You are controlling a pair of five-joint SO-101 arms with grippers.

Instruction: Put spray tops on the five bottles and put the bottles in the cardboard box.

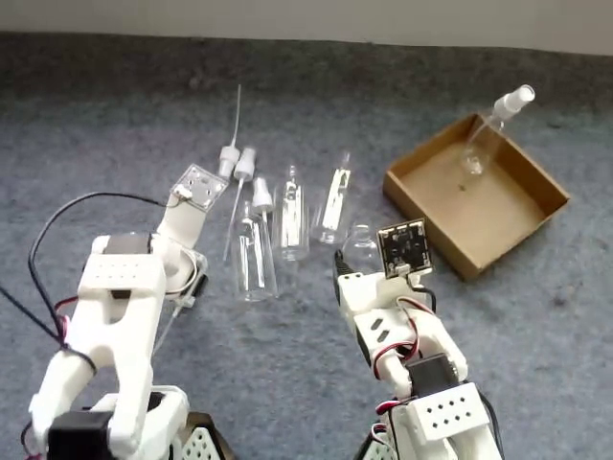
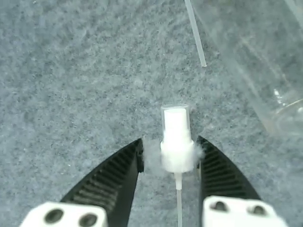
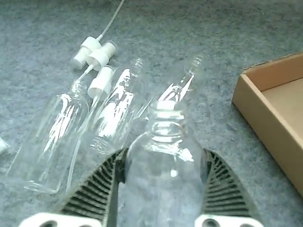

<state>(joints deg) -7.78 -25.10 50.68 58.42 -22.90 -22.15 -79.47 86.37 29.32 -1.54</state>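
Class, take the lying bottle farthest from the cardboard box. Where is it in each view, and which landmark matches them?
High view: the bottle, leftmost of the lying row.
Left wrist view: it lies past the spray top between the open fingers.
Right wrist view: the lying one farthest from the cardboard box.
Landmark: the thin white tube beside it, in high and left wrist views.

Bottles and tops crowd the carpet between our arms; leftward it gives room. The box stands open, one capped bottle in its far corner.
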